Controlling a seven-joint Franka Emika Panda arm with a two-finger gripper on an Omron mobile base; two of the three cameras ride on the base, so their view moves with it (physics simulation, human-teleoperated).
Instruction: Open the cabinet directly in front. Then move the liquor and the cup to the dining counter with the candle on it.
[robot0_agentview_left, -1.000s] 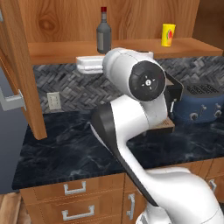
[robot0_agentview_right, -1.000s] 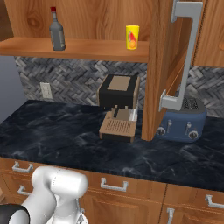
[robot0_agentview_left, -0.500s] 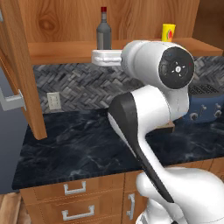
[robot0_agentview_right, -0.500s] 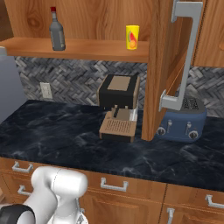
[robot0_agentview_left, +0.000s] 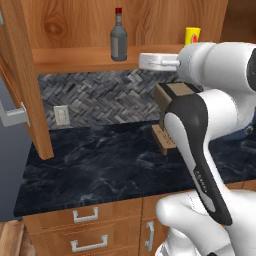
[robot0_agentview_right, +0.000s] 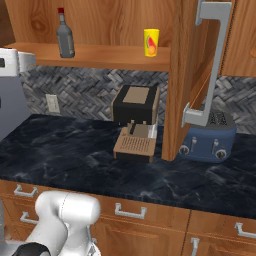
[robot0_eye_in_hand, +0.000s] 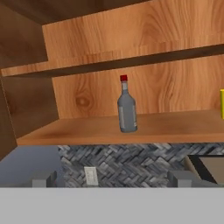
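1. On the cabinet (robot0_agentview_right: 192, 75) shelf, doors swung open, the liquor (robot0_eye_in_hand: 127, 107) is standing upright left of the cup (robot0_agentview_right: 151, 42), the two well apart.
2. Gripper (robot0_agentview_left: 150, 61) is hovering level with the shelf edge, short of the liquor; fingers are spread fully wide, holding nothing.
3. Step in hand, judged: reaching for the liquor. Advising a level approach, jaws straddling the body below the neck, closing only once centred, so the bottle is not tipping.
4. Cup is showing a red-orange mark; no legible writing anywhere.
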